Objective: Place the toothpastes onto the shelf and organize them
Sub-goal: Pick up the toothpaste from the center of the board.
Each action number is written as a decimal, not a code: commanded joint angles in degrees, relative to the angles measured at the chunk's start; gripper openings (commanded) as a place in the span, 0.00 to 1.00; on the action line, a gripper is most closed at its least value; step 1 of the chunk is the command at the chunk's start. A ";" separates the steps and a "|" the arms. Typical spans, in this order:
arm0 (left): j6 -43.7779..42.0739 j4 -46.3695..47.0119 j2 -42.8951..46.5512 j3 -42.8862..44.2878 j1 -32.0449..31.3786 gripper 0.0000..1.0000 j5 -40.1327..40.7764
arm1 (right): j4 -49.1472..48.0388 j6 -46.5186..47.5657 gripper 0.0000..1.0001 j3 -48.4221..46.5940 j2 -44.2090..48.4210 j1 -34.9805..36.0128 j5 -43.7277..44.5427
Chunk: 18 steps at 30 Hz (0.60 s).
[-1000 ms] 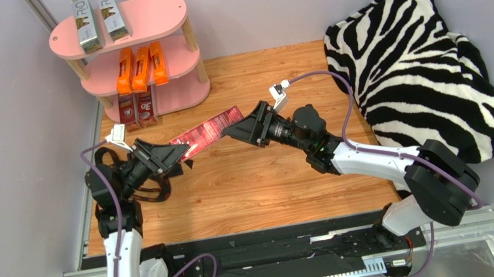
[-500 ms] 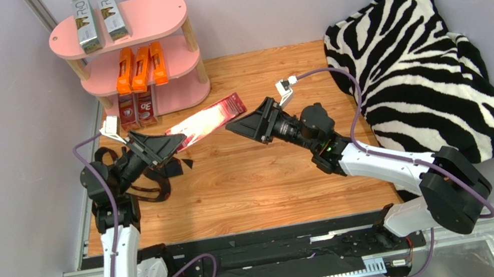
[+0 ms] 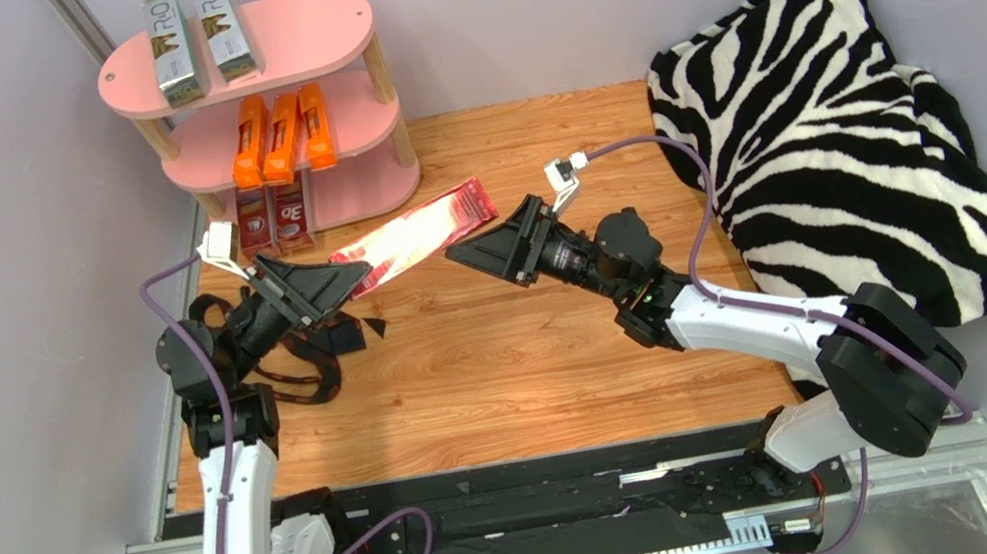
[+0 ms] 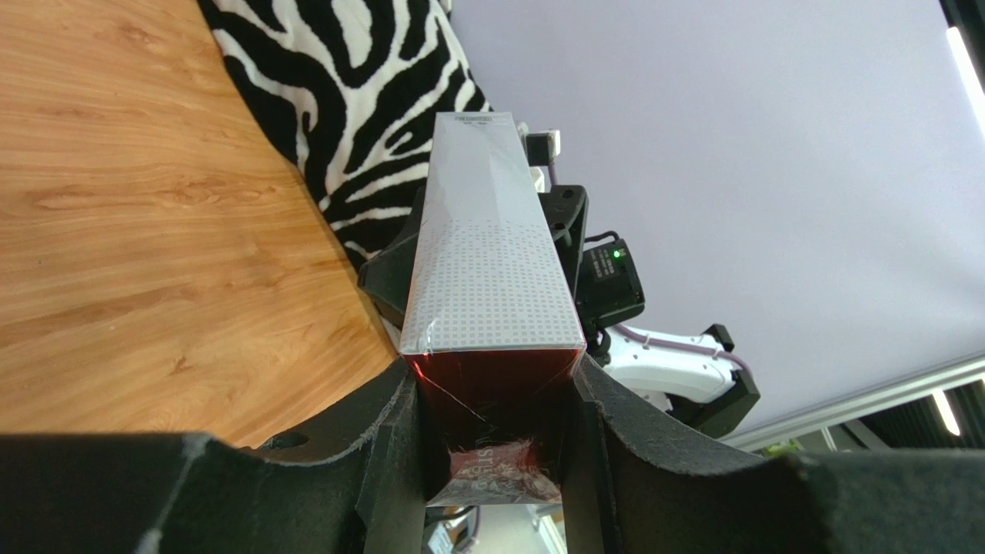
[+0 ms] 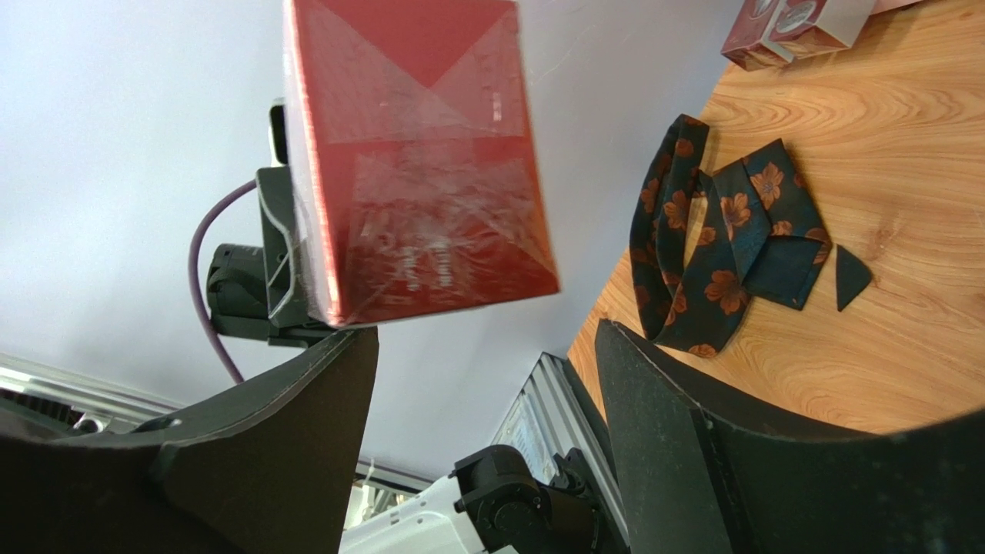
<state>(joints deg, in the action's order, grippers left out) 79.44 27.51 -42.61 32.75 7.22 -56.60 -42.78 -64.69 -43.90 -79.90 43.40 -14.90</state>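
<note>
Change: a sec ago only the left gripper had the red carton (image 3: 424, 233). It still does, and the carton's free end has swung closer to the shelf.
Left gripper (image 3: 329, 279): clamped on the carton's near end, fingers (image 4: 387, 450) snug against both sides in the wrist view.
Right gripper (image 3: 468, 254): is still open. Jaws are apart just beside the free end, with nothing between the fingers (image 5: 694, 450).
Table (image 3: 515, 365): warm wood-grain planks.
Strap (image 3: 303, 372): floppy dark fabric with orange flowers, heaped by the left arm.
Red carton: long slim box, glossy dark red with one pale dotted face, held slanted off the table.
Cloth (image 3: 822, 113): soft zebra print, bunched up on the right.
Shelf (image 3: 317, 19): pink oval boards on pale wooden pegs, back-left corner.
Bottom tier: two dark red cartons (image 3: 273, 219) side by side.
Middle tier: three orange cartons (image 3: 281, 135) side by side.
Top tier: two silver cartons (image 3: 195, 37) side by side.
</note>
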 commanded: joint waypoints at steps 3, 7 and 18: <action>1.59 7.02 -3.26 3.63 -0.37 0.33 -1.41 | -9.24 0.61 0.79 1.27 1.75 0.72 -2.16; 1.95 7.91 -3.71 3.46 -0.37 0.33 -1.32 | -7.15 2.28 0.88 2.15 3.70 0.72 0.91; 1.60 7.30 -1.78 2.06 -0.89 0.33 -3.08 | -14.41 -2.02 0.82 -2.07 -3.77 0.02 2.50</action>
<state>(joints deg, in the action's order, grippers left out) 80.27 30.72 -46.09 33.32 7.07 -58.81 -49.52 -64.60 -42.85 -81.19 43.75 -13.65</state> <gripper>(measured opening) 0.463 0.845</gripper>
